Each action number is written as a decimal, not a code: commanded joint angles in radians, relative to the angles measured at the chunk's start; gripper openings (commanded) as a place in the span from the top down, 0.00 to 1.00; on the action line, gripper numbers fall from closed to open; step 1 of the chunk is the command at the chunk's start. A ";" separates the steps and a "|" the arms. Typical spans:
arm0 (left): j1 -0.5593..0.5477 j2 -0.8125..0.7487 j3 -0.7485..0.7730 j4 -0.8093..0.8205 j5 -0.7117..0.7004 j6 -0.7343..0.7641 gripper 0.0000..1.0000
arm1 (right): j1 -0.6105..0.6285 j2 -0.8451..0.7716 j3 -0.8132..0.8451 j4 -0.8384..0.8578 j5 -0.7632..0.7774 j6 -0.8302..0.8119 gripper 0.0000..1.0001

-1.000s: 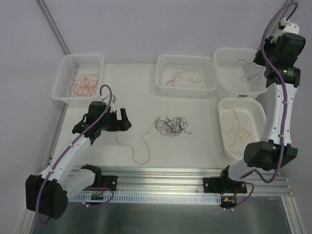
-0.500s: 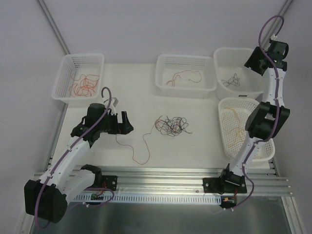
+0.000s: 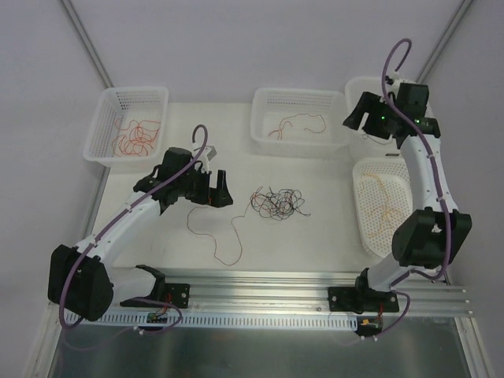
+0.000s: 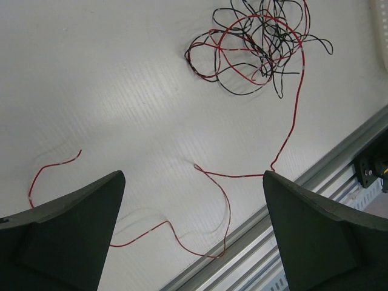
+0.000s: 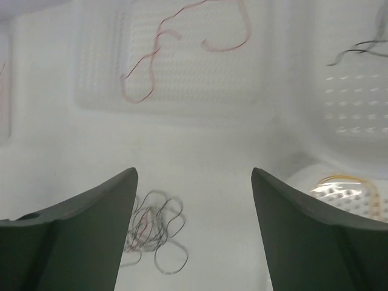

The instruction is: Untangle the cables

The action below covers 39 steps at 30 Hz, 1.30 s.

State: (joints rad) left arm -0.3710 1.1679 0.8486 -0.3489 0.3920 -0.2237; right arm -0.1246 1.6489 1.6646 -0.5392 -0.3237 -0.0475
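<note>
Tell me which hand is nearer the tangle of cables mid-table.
Left. The left hand is open just left of the tangle; the right hand is up by the back right basket, well away.

A white counter (image 3: pixel 331 236) sits between plain pale lilac-grey walls (image 3: pixel 236 47) under soft, even light. A metal post (image 3: pixel 87 47) slants at back left; an aluminium rail (image 3: pixel 260 293) edges the near side.

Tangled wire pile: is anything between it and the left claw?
Nothing solid. Only a loose red wire trailing from the pile lies flat on the table before the open left claw.
</note>
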 commanded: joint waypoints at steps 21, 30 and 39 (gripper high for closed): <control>-0.276 0.398 0.360 0.027 -0.117 -0.088 0.08 | 0.586 -0.115 -0.683 0.344 0.069 0.258 0.23; -0.293 0.444 0.334 0.030 -0.294 -0.138 0.79 | 0.651 -0.012 -0.706 0.392 0.104 0.267 0.37; -0.223 0.282 0.262 0.028 -0.452 -0.173 1.00 | 0.649 -0.104 -0.799 0.331 0.159 0.223 0.99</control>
State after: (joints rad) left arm -0.6430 1.5486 1.1290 -0.3294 0.0238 -0.3584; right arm 0.5255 1.6276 0.8833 -0.1822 -0.2077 0.2024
